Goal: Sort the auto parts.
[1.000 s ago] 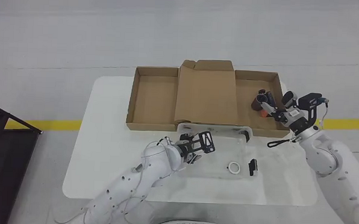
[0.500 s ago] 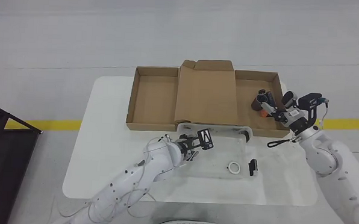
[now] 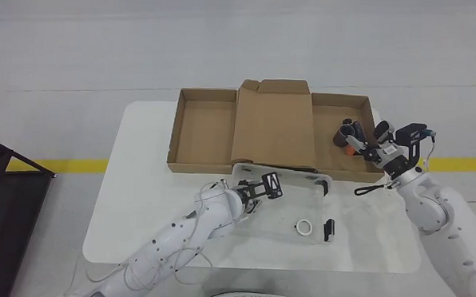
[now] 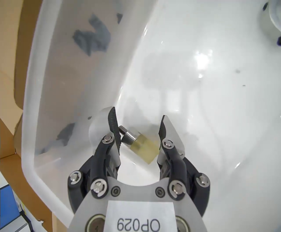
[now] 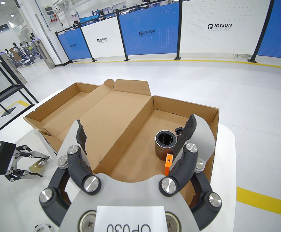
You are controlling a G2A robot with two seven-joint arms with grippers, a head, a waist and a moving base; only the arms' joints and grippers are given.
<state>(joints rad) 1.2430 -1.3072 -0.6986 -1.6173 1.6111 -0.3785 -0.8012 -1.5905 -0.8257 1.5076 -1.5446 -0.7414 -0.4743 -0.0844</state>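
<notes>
The half-open left gripper (image 4: 138, 114) is straddling one yellowish part (image 4: 142, 147) in the clear tray (image 4: 44, 87), with one white ring (image 3: 303, 228) and one black clip (image 3: 328, 229); the wide-open, empty right gripper (image 5: 135, 118) is hanging near one black bushing (image 5: 164, 145) in the box (image 5: 123, 123)

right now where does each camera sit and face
Top view: overhead, looking down at the table; left arm and right arm show.
Left wrist view: on that wrist, facing into the clear tray; left end effector around a yellowish part.
Right wrist view: on that wrist, facing over the cardboard box; right end effector open.
Shared: both wrist views show that part.
</notes>
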